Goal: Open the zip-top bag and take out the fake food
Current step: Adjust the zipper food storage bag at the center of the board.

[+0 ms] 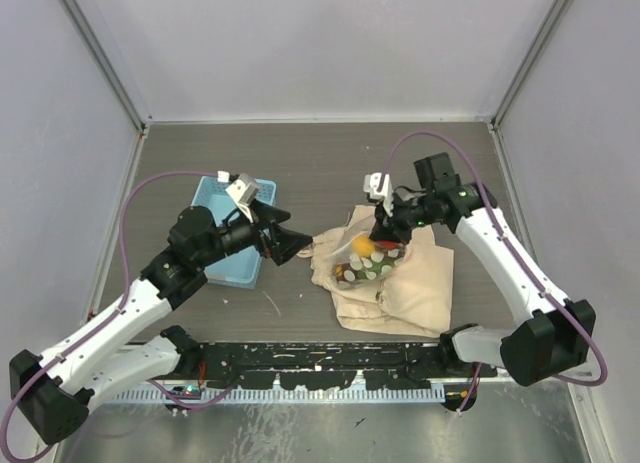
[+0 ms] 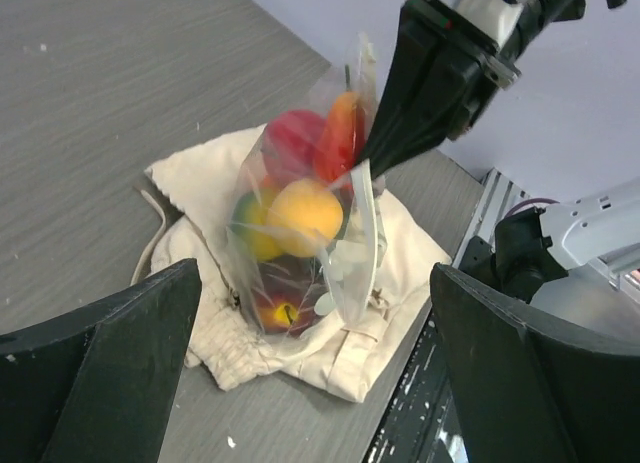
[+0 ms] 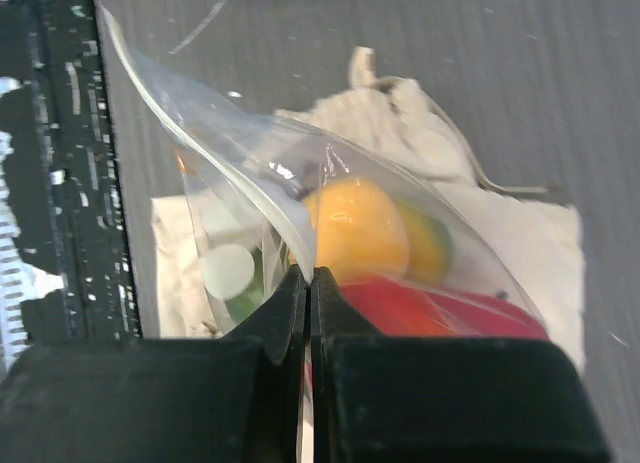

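Beige cloth drawstring bag (image 1: pixel 405 293) lay flat and rumpled on the grey wood-grain table (image 1: pixel 320 163), right of centre, near the front edge. Its cord (image 2: pixel 150 238) looped out at one edge. Light blue plastic basket (image 1: pixel 213 200) sat on the table to its left, well apart. Black rail (image 1: pixel 330 355) with white scuffs ran along the near edge. White scratch (image 1: pixel 270 303) was on the tabletop between basket and rail. Plain pale walls (image 1: pixel 320 43) stood on three sides.
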### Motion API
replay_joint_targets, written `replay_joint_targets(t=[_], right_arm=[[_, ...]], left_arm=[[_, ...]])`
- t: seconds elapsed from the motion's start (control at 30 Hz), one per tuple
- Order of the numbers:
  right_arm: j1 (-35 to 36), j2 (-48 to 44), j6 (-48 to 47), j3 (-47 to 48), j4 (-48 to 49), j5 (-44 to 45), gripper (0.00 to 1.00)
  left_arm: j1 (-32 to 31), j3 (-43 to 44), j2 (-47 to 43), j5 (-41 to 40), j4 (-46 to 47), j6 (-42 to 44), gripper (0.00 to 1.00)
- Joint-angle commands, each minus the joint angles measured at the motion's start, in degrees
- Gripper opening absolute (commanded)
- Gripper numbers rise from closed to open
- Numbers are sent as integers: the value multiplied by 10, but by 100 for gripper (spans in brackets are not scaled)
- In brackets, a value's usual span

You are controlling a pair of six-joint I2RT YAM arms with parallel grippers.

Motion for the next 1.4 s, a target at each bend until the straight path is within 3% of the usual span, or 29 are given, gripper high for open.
replay_joint_targets(t=[0.0, 0.2, 0.4, 0.6, 0.73, 0.93, 1.0, 1.1, 1.17, 1.23, 1.37], right_arm=[[31, 8, 23, -23, 46, -21, 1], [31, 7, 20, -8, 66, -95, 1], [26, 4, 7, -10, 54, -121, 2], [-6, -22, 6, -28, 59, -153, 3], [-16, -28, 5, -44, 67, -161, 3], [-22, -30, 5, -56, 69, -168, 5], [-23, -33, 6, -56, 68, -169, 10], [-34, -38, -1, -43, 54, -174, 30], [-69, -35, -40, -16, 5, -205, 45], [-150, -26, -101, 19, -66, -272, 58], [-251, -5, -212, 76, -195, -311, 66]], left_arm=[[-7, 46, 11, -25, -41, -37, 98], [-141, 111, 23, -123, -103, 131, 99], [-242, 208, 129, -218, -186, 243, 95], [-251, 249, 217, -272, -220, 286, 73], [-251, 288, 266, -252, -240, 282, 62], [-251, 308, 295, -271, -247, 273, 32], [-251, 306, 296, -273, -247, 272, 17], [-250, 289, 287, -272, -240, 275, 0], [-249, 270, 273, -271, -224, 283, 0], [-242, 250, 260, -262, -208, 292, 0], [-216, 223, 241, -215, -193, 300, 0]])
